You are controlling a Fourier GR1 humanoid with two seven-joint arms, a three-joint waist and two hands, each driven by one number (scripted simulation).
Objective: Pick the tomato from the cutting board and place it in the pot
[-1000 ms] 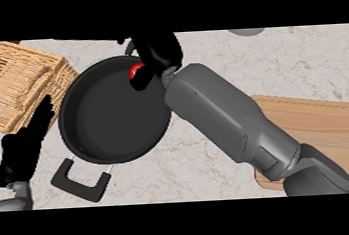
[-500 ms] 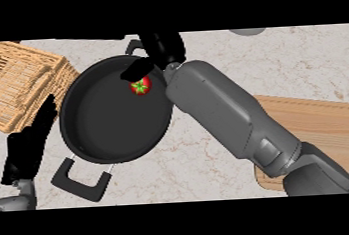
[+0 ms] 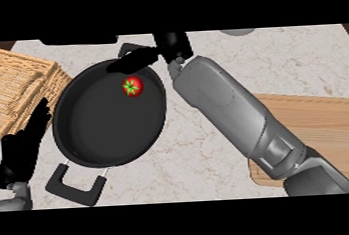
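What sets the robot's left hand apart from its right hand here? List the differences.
The left hand rests at the view's left edge beside the black round pot, fingers straight and pointing up; the right hand reaches across the counter to the pot's far rim. The left hand is away from the small red tomato; the right hand hovers just above it, released. Both are black and open.

My right forearm stretches diagonally up from the lower right, its right hand [image 3: 154,56] open with fingers relaxed and pointing left, while my left hand [image 3: 22,150] rests open, fingers up, at the left edge.
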